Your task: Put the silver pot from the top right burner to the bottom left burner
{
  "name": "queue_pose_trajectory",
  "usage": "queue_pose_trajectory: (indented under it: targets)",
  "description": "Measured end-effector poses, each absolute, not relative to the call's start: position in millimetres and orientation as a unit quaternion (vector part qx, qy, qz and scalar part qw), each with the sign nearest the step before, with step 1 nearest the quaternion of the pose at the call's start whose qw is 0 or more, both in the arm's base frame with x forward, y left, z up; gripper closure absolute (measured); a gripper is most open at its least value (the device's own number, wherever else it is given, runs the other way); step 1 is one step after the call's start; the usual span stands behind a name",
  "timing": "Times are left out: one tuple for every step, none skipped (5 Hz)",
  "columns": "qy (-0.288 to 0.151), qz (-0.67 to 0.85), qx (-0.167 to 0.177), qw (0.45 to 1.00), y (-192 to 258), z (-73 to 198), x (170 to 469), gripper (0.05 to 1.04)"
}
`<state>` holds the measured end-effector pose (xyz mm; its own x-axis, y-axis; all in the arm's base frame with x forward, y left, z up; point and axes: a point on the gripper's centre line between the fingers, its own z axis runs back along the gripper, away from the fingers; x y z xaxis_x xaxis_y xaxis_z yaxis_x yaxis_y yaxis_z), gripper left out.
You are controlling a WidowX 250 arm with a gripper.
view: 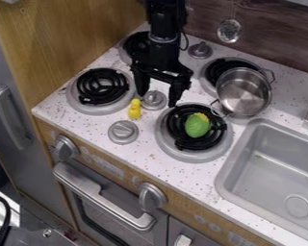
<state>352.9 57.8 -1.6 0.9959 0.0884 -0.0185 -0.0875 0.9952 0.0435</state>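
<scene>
Silver round metal pot [244, 95] overlaps the black coil burner [219, 68] at upper right; the black two-finger gripper [158, 95], upper centre, has fingers wide, empty. Grasping seems next: shift right, then straddle the rim.

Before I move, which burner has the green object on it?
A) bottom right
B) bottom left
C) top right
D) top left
A: the green object rests on the black coils of the bottom right burner, while the silver pot stands farther back.
</scene>
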Motion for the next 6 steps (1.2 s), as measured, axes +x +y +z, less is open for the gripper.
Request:
queue_pose_trajectory:
  targets:
    - [0.035, 0.045, 0.018, 0.998, 56.8, -17.2, 344.9, 0.089]
    - [0.021, 0.018, 0.015, 1.000, 36.6, -20.2, 352.0, 0.089]
    - [-0.005, -0.054, 0.016, 0.998, -12.0, -12.3, 368.8, 0.089]
    - [-0.042, -0.098, 0.016, 0.994, -46.8, -5.0, 382.7, 0.089]
    - [-0.082, -0.108, -0.006, 0.991, -72.9, 5.5, 402.0, 0.089]
    - [-0.097, -0.098, -0.022, 0.990, -79.9, -11.5, 412.2, 0.089]
